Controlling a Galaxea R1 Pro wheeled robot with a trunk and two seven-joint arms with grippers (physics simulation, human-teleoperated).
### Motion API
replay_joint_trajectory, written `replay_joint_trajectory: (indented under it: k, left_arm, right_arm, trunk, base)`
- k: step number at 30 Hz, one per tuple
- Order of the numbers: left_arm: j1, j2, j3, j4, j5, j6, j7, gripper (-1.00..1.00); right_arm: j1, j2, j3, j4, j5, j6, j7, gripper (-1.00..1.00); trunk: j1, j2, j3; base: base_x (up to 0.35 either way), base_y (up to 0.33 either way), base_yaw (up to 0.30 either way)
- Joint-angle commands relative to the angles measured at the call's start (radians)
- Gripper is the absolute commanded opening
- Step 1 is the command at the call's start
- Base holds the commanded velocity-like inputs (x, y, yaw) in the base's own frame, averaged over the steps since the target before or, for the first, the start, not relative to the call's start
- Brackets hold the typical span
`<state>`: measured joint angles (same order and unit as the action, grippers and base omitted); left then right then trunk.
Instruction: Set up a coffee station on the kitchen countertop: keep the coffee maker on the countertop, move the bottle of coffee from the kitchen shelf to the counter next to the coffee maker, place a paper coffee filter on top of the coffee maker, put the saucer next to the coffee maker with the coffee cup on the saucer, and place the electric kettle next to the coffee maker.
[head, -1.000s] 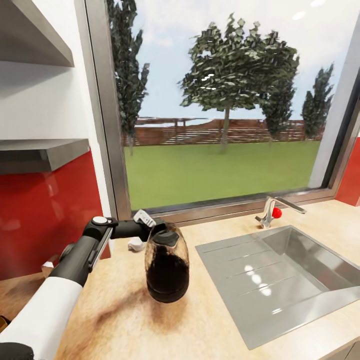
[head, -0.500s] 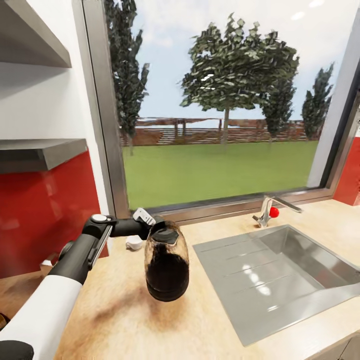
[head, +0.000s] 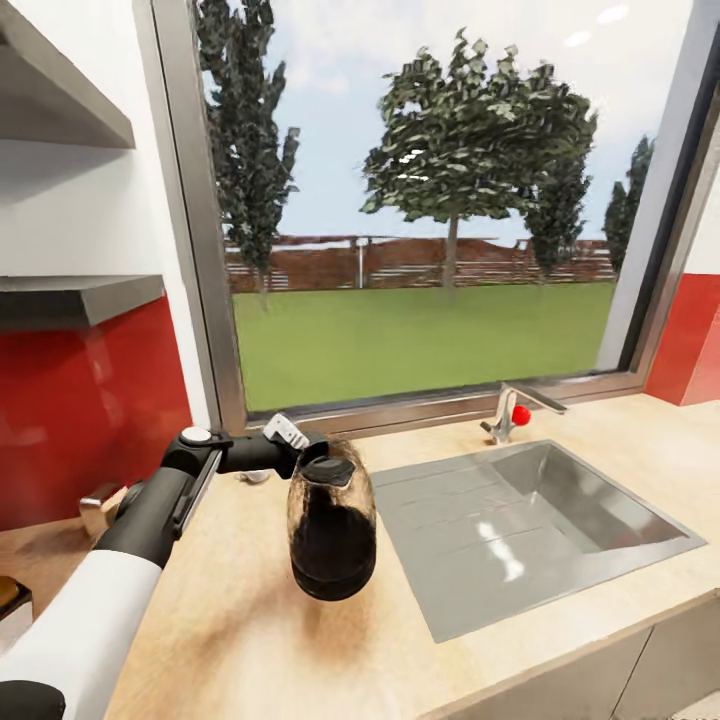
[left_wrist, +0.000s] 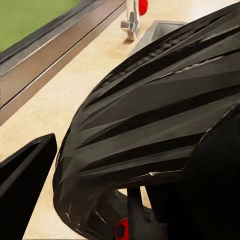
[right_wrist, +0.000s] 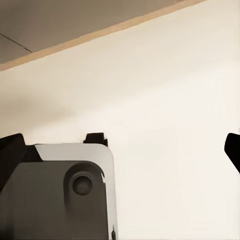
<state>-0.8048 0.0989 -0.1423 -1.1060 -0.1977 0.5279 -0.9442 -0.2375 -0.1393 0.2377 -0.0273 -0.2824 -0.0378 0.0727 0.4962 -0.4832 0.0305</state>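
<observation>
My left gripper is shut on the top handle of the electric kettle, a rounded dark glass body with a black lid. The kettle hangs a little above the kitchen countertop, left of the sink, with its shadow beneath it. In the left wrist view the kettle's dark body sits close against one black finger. A small white piece of crockery lies behind the arm near the window; I cannot tell whether it is the cup or the saucer. My right gripper is open, its fingertips wide apart over a pale surface.
A steel sink with a drainer and a tap with a red knob takes up the counter's right half. A small tan box stands by the red backsplash. Grey wall shelves hang at the left. An amber-topped item is cut off by the left edge.
The whole view has shifted: the camera has drawn back, the sink slid left in the picture and the counter's front edge shows. The kettle stays held in my left gripper.
</observation>
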Motion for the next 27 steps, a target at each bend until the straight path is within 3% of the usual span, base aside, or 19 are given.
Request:
replay_joint_trajectory:
  k: [1, 6, 17, 19, 20, 23, 27]
  left_arm:
    - [-0.001, 0.001, -0.001, -0.001, -0.005, 0.004, -0.001, -1.0]
    - [-0.001, 0.002, 0.0, -0.003, -0.007, 0.004, 0.0, -1.0]
    - [0.008, -0.005, 0.005, -0.002, -0.011, 0.002, 0.028, -1.0]
    - [0.012, -0.006, 0.009, -0.002, -0.01, 0.0, 0.084, -1.0]
    - [0.017, -0.009, 0.009, -0.002, -0.002, 0.0, 0.191, -1.0]
    - [0.018, -0.014, 0.011, -0.003, 0.009, -0.001, 0.239, -1.0]
    - [0.019, -0.053, 0.021, -0.002, 0.075, -0.004, 0.452, -1.0]
  right_arm:
    - [0.0, 0.0, 0.008, 0.001, -0.011, -0.004, 0.004, 1.0]
    - [0.0, 0.0, 0.008, 0.001, -0.011, -0.004, 0.004, 1.0]
    - [0.0, 0.0, 0.008, 0.001, -0.01, -0.004, 0.004, 1.0]
    - [0.0, 0.0, 0.008, 0.001, -0.01, -0.004, 0.004, 1.0]
    - [0.0, 0.0, 0.008, 0.0, -0.011, -0.004, 0.004, 1.0]
    - [0.0, 0.0, 0.008, 0.0, -0.011, -0.004, 0.004, 1.0]
    - [0.0, 0.0, 0.008, 0.0, -0.011, -0.004, 0.004, 1.0]
  trunk:
    - [0.0, -0.001, 0.0]
    - [0.0, -0.001, 0.0]
    - [0.0, -0.001, 0.0]
    - [0.0, -0.001, 0.0]
    - [0.0, -0.001, 0.0]
    - [0.0, -0.001, 0.0]
    - [0.0, -0.001, 0.0]
  base:
    - [-0.305, -0.037, 0.157]
    - [-0.22, -0.012, 0.239]
    - [-0.018, -0.001, 0.256]
    - [0.0, 0.0, 0.048]
    - [0.0, 0.0, 0.004]
    - [0.0, 0.0, 0.002]
    - [0.0, 0.0, 0.01]
